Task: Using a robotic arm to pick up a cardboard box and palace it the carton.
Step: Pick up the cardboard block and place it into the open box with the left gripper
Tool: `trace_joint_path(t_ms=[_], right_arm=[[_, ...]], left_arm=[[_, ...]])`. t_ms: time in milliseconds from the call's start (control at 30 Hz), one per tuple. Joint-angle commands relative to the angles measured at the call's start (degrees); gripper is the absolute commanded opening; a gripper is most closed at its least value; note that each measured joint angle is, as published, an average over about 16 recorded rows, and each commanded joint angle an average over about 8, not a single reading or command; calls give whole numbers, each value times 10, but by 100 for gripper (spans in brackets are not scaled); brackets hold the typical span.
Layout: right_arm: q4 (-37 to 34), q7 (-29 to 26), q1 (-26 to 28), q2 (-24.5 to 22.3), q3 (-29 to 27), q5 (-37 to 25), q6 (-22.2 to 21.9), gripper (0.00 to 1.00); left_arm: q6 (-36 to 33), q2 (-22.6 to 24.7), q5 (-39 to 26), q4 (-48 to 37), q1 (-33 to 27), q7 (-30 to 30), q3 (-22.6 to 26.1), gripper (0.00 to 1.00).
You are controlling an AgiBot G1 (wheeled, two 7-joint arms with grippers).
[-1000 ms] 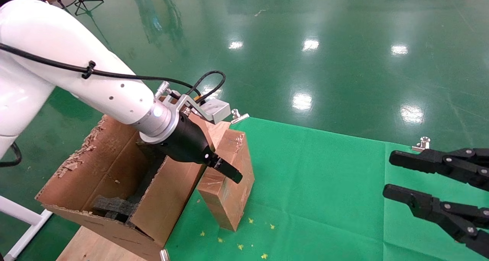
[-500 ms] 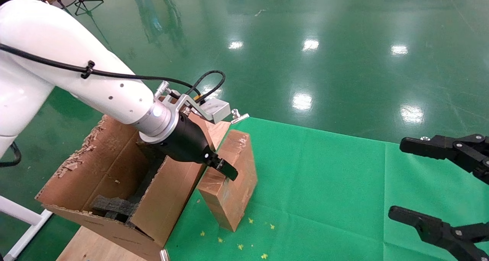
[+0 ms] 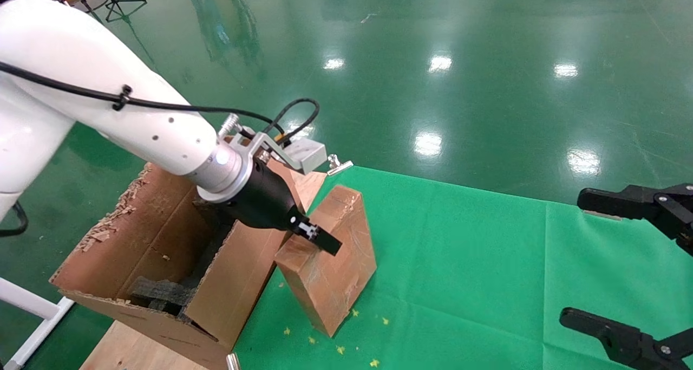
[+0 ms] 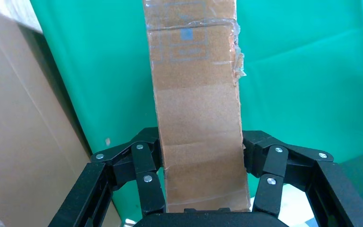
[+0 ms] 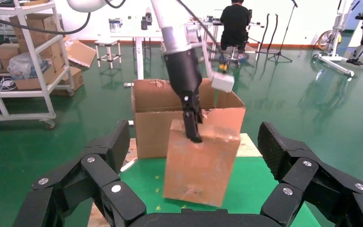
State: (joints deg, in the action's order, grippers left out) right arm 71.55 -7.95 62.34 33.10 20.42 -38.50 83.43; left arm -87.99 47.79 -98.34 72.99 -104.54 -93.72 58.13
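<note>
My left gripper, on the white arm, is shut on the upper end of the cardboard box, a brown taped block. The box hangs tilted over the green cloth, its low corner close to the cloth. In the left wrist view the fingers press both sides of the box. The carton with ragged flaps stands right beside it on the left. My right gripper is open at the right edge, holding nothing. The right wrist view shows the box in front of the carton.
Black foam lies inside the carton, which rests on a wooden board. Metal clips hold the cloth's far edge. Small yellow crosses dot the cloth near the front. Shiny green floor lies beyond the table.
The box has tipped further and risen a little in my left gripper. My right gripper has opened wider.
</note>
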Motion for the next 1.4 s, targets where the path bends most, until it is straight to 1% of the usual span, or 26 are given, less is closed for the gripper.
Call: trace_joint_path(t_ms=[33, 200, 300, 400, 500, 633, 833, 933, 1067, 1233, 1400], right_arm=[[0, 0, 0, 0, 0, 0, 0, 100], [0, 0, 0, 0, 0, 0, 0, 100], [0, 0, 0, 0, 0, 0, 0, 100], [0, 0, 0, 0, 0, 0, 0, 100], [0, 0, 0, 0, 0, 0, 0, 100], [0, 0, 0, 0, 0, 0, 0, 100], [0, 0, 0, 0, 0, 0, 0, 100], [0, 0, 0, 0, 0, 0, 0, 100], [0, 0, 0, 0, 0, 0, 0, 100], [0, 0, 0, 0, 0, 0, 0, 100], [0, 0, 0, 0, 0, 0, 0, 100]], left_arm=[[4, -3, 6, 6, -2, 1, -3, 0], [21, -40, 51, -19, -39, 53, -47, 0], [21, -57, 73, -60, -76, 98, -73, 0], [14, -67, 82, -113, -122, 148, -93, 0], [7, -73, 68, -170, -170, 197, -102, 0], [2, -81, 29, -245, -228, 256, -100, 0], [-7, -99, -31, -343, -284, 337, -81, 0], [-9, -110, -54, -386, -295, 383, -68, 0], [-3, -124, -79, -442, -294, 445, -52, 0], [22, -138, -99, -512, -279, 513, -38, 0], [61, -142, -111, -577, -255, 561, -30, 0]])
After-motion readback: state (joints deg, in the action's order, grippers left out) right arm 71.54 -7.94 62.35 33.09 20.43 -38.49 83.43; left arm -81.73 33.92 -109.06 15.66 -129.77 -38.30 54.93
